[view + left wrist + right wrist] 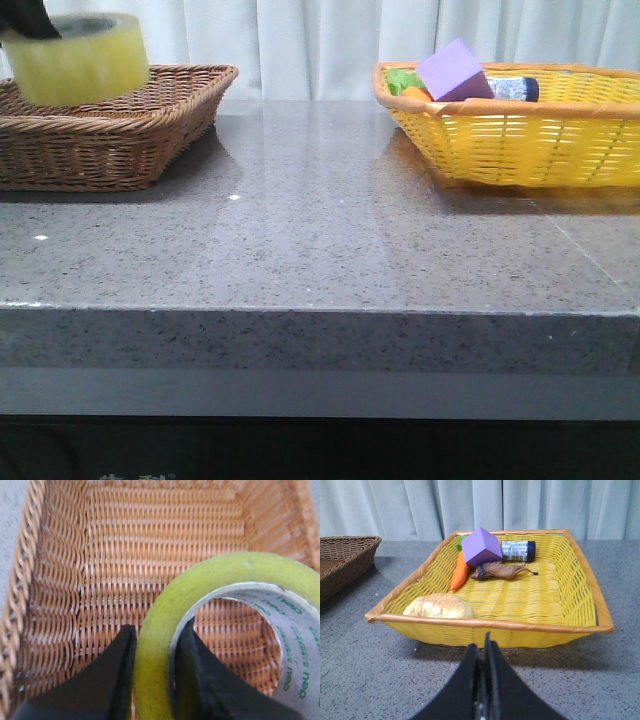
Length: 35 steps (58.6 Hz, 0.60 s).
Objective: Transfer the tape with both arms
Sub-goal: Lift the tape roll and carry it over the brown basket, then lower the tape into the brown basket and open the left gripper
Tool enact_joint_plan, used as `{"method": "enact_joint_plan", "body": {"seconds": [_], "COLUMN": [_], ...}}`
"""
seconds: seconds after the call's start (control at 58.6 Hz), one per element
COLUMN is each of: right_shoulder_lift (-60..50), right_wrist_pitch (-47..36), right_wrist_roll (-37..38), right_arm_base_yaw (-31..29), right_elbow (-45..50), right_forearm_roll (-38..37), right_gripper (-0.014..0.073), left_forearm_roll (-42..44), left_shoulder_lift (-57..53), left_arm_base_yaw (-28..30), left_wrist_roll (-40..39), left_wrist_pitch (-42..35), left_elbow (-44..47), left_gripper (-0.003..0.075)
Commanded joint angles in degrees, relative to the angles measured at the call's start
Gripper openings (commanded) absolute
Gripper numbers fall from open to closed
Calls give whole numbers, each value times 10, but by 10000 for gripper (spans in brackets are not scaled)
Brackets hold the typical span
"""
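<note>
Currently your left gripper (155, 675) pinches the tape (230, 630) wall above the brown basket (60, 605); lower it into the basket and let go; the right gripper's fingers are pressed together.

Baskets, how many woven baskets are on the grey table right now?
2. A brown wicker basket sits at the table's back left, under the held yellow tape roll. A yellow plastic-weave basket holding several items sits at the back right. None appears hidden.
</note>
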Motion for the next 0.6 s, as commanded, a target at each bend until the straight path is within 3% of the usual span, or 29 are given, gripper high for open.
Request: {"method": "enact_joint_plan", "body": {"seconds": [0.0,0.154,0.444,0.58], "right_shoulder_lift": [4,4,4,4], "right_wrist_pitch": [-51,-51,-51,-50], "right_wrist_roll": [-5,-5,-5,-5], "right_arm_base_yaw": [0,0,0,0], "right_elbow": [-14,-14,-14,-14], "right_forearm_roll": [3,3,3,3], "right_gripper": [-89,-89,-89,-89], "left_forearm_roll": [-12,-10,2,2], "left_shoulder_lift": [-12,8,6,-18], "left_arm_base_yaw": [1,1,2,2], "left_wrist_roll": [-6,-6,-6,-6], "left_wrist_pitch": [-46,-56,-50,-43], "left_elbow": [-22,-21,-21,-22], "left_gripper": [-19,18,356,382]}}
